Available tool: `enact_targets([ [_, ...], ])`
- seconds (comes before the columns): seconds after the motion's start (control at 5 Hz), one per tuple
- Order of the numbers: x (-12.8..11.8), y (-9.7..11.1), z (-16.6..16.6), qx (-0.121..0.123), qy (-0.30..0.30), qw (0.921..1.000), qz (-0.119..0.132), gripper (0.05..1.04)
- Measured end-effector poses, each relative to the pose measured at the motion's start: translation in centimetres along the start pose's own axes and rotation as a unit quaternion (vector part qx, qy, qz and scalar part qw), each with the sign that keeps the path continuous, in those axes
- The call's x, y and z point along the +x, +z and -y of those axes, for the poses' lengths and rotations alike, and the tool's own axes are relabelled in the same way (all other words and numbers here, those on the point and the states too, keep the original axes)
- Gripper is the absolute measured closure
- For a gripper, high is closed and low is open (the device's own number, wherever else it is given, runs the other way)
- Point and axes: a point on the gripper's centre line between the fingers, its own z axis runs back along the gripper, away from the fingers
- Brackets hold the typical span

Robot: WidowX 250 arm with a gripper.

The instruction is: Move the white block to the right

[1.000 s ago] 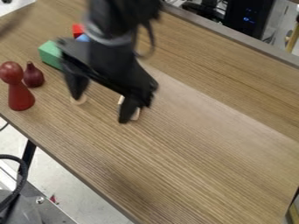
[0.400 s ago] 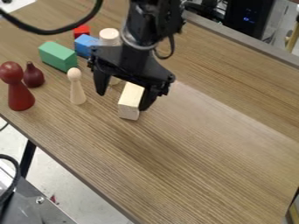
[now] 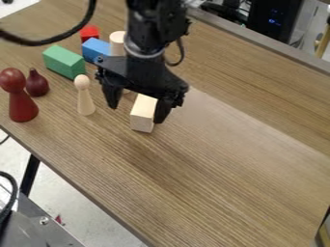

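camera view: a wood-grain table (image 3: pixel 226 169) is being shown at a slant. above it, the black gripper (image 3: pixel 137 111) is being held with its fingers parted. a dark red figure (image 3: pixel 22 108) and a green block (image 3: pixel 63 61) are being displayed. between the fingers, the white block (image 3: pixel 142 116) is being supported by the table, partly being overlapped by one finger; whether contact is being made cannot be told.

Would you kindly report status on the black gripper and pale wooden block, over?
Black two-finger gripper open over pale rectangular wooden block. Block ungrasped, on wood-grain table. Pale wooden peg figure image-left, off the rightward path.
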Motion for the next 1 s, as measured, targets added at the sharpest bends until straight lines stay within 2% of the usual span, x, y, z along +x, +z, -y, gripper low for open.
enact_targets([
  [0.2, 0.4, -0.5, -0.3, -0.005, -0.01, 0.9998, 0.016, 0.085],
  [0.4, 0.9, -1.4, -0.5, -0.008, -0.017, 0.9996, 0.021, 0.085],
  [1.0, 2.5, -3.0, 0.3, -0.021, -0.008, 0.9997, 0.011, 0.085],
])
